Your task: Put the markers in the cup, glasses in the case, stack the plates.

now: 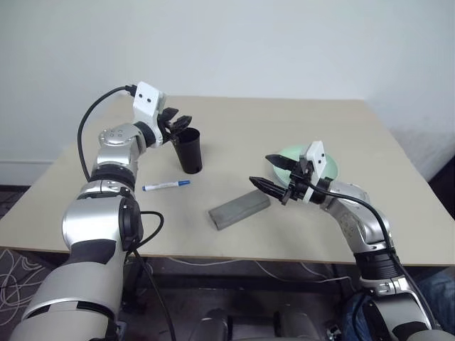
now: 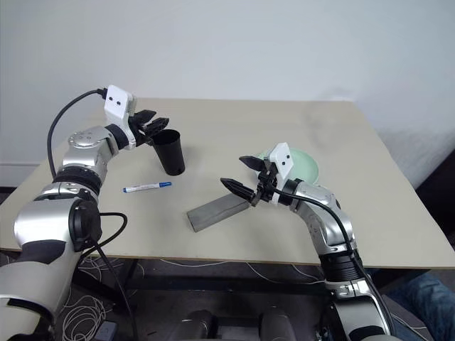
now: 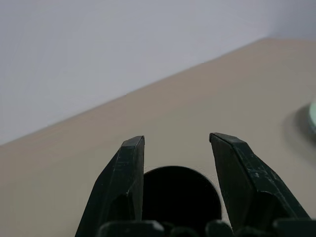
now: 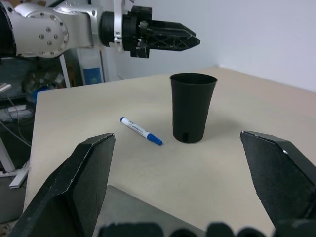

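The black cup (image 1: pixel 190 150) stands upright at the table's back left. My left gripper (image 1: pixel 178 124) hovers level just over its rim, open, with nothing between its fingers (image 3: pixel 128 182). The cup's inside is dark. One marker (image 1: pixel 166 185), white with a blue cap, lies flat on the table in front of the cup. The grey case (image 1: pixel 240 209) lies shut near the table's middle. My right gripper (image 1: pixel 261 172) hangs wide open and empty just above the case's right end. Behind it sits a pale mint plate (image 1: pixel 334 167), partly covered by that wrist. The glasses are hidden.
The beige table (image 1: pixel 284 121) has bare room at the back and on the right. A white wall stands behind it. Cables hang from my left arm and run under the table's front edge.
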